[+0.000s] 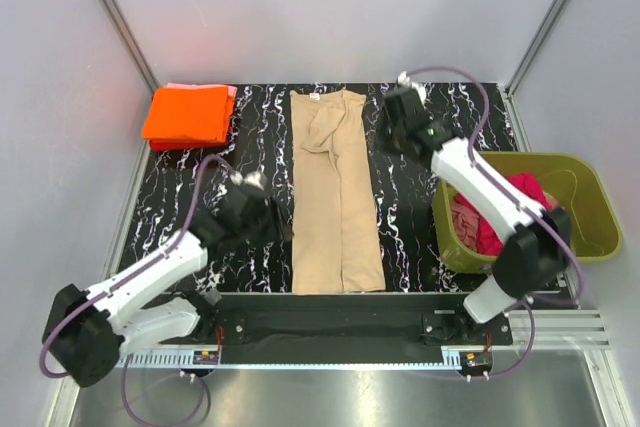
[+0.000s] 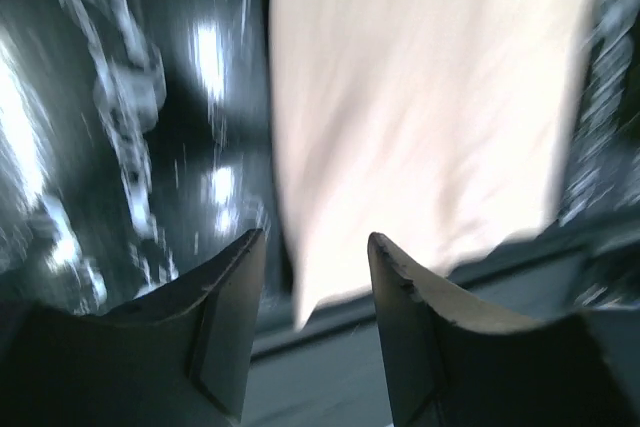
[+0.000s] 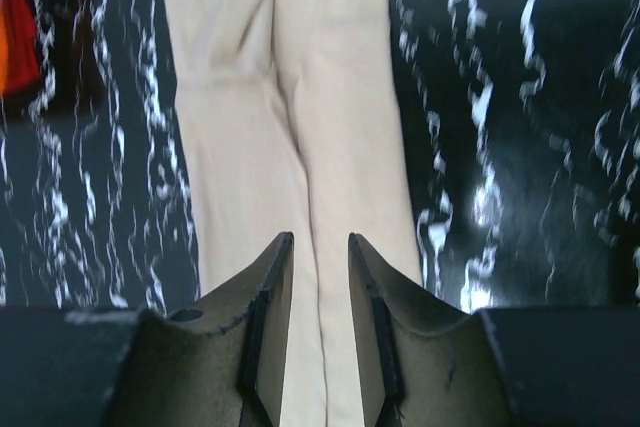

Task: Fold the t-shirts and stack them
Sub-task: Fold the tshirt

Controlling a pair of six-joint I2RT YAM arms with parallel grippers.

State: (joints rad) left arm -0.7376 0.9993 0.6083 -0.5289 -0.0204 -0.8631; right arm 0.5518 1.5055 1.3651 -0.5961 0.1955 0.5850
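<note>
– Left gripper [image 2: 315, 247] hovers with fingers spread and nothing between them, just off the left edge of the tan shirt [image 1: 335, 212], about midway along it. Where is the other one?

– Right gripper [image 3: 320, 242] hangs by the far end, on the shirt's right side. Its fingers are parted by a narrow gap and are empty too. The shirt lies in the middle of the table [image 1: 420, 207] as a long strip, sides folded in, collar end far, hem near the arm bases.

– So which step is this?

– Likely the crosswise fold: one end carried over the other, to make a packet like the orange shirt [image 1: 188, 115] folded at the far left corner, with the edge of a pink shirt [image 1: 232, 92] showing under it.

– How to do it well?

– Each gripper should pinch one corner of the same end and catch every layer, since the right wrist view shows a loose overlap running down the middle. Lift only enough to clear the cloth, travel together at one pace, and lay the end square on the other so the edges match. An uneven pull would skew the strip or open the side folds.

– And the rest?

– Magenta shirt [image 1: 487, 232] sits crumpled in the green tub [image 1: 590, 187] at right, not yet folded.
</note>
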